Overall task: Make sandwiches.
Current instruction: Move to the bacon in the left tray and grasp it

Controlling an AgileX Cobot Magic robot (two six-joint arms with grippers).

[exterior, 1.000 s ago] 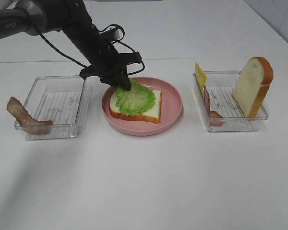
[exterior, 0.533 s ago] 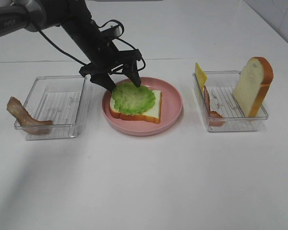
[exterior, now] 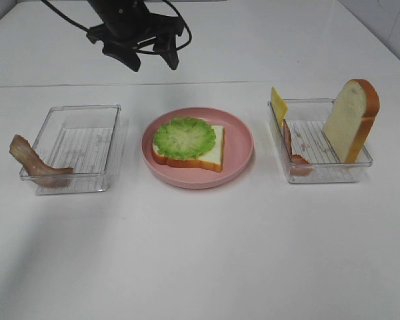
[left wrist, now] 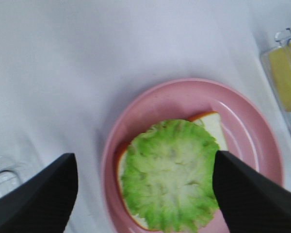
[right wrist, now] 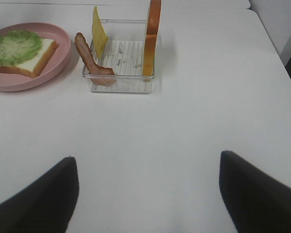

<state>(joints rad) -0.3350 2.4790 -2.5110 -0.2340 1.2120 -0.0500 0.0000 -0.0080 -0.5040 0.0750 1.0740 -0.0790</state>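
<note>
One lettuce leaf (exterior: 184, 138) was found laid on the bread slice (exterior: 210, 157). The left gripper (exterior: 153, 65) was held apart, empty. A bacon strip (exterior: 37, 163) was judged due next, to be grasped.

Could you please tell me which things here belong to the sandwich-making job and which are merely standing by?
Job: lettuce leaf, bottom bread slice, upright bread slice, cheese slice, left bacon strip, right bacon strip.
Just there: pink plate, left clear tray, right clear tray.
</note>
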